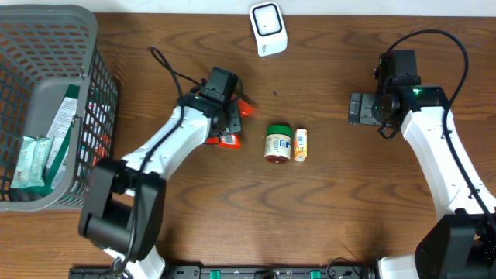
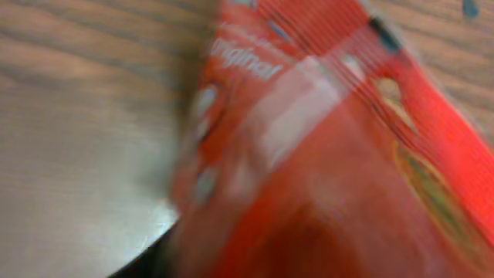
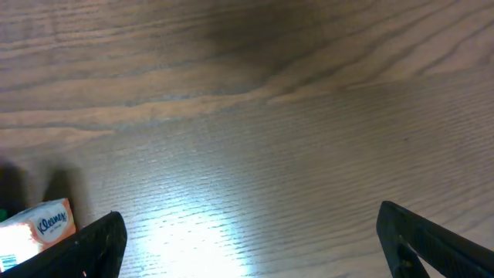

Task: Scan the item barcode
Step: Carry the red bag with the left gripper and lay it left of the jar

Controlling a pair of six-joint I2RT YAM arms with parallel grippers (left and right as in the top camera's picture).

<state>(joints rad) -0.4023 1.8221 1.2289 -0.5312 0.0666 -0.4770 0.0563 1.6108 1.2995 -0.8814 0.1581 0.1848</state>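
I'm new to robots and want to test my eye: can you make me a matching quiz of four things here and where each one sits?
Things:
1. grey basket
2. white scanner
3. green-lidded jar
4. red packet

Places:
A. at the left gripper
B. far left
C. far side, middle
D. centre, beside the small orange box

Pairs: 1-B, 2-C, 3-D, 4-A

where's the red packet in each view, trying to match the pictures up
overhead: red packet left of centre, mostly hidden under the left gripper, left of the green-lidded jar
left wrist: blurred, filling the centre and right of the picture
right wrist: not in it
shared landmark: the wood-grain table, seen in all three
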